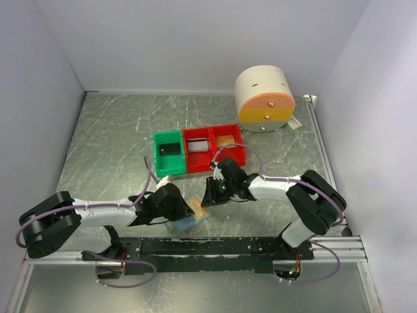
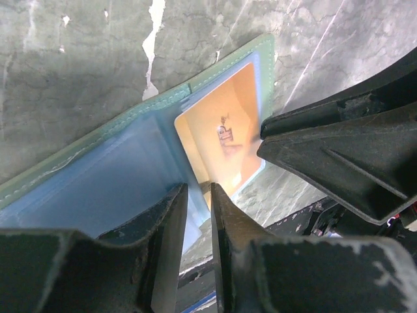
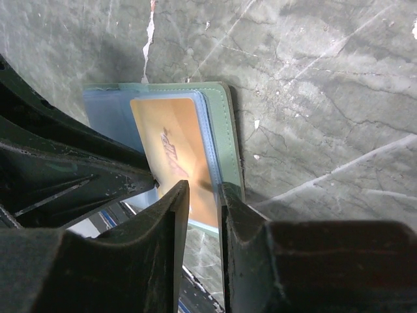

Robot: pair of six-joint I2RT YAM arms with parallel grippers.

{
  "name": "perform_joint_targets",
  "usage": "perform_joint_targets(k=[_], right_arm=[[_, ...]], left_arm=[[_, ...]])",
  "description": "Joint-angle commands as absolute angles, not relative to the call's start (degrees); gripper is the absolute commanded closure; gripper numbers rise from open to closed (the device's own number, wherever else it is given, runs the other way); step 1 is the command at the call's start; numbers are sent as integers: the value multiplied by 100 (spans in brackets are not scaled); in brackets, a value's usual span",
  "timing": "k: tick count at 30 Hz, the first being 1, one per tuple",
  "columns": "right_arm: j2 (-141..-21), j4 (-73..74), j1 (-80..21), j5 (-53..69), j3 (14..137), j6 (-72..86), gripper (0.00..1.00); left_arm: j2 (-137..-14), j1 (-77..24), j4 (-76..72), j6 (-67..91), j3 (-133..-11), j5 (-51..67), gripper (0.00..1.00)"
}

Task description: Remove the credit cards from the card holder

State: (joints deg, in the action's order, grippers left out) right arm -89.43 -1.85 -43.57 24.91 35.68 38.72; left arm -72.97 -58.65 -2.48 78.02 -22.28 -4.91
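Card holder (image 2: 117, 189) one; credit card (image 2: 225, 130) one; left pincer (image 2: 199, 189), right pincer (image 3: 205, 189).

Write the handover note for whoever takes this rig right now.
Left gripper: looks part open at an edge of the open card holder.
Right gripper: looks part open, closing on the end of the orange card, which sits in the holder's pocket on the right gripper's side.
Done: holder spread open.
Left: the card is not yet out. Probably slide it free, away from the left gripper, then check the other pocket, which shows no card where it is visible.
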Motion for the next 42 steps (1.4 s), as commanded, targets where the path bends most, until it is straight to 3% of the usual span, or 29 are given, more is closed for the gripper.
perform_joint_targets(k=[1, 14, 20, 26, 42], right_arm=[[-9123, 102, -4397, 2250, 3497, 3836, 76], [-9245, 41, -4499, 2435, 3440, 3868, 83], [-9260, 183, -4509, 2248, 3513, 3855, 83], [-9294, 256, -4509, 2126, 3559, 3850, 83], [-9194, 238, -4522, 2302, 3716, 3757, 83]], left_arm=[[-7204, -5904, -937, 8060, -1809, -800, 67], [-7473, -5916, -1904, 7908, -1614, -655, 67], [-7264, -5941, -1529, 8040, -1590, -765, 82], [-6873, -5964, -687, 8108, -1650, -914, 87], [-6621, -6023, -405, 8086, -1547, -841, 82]])
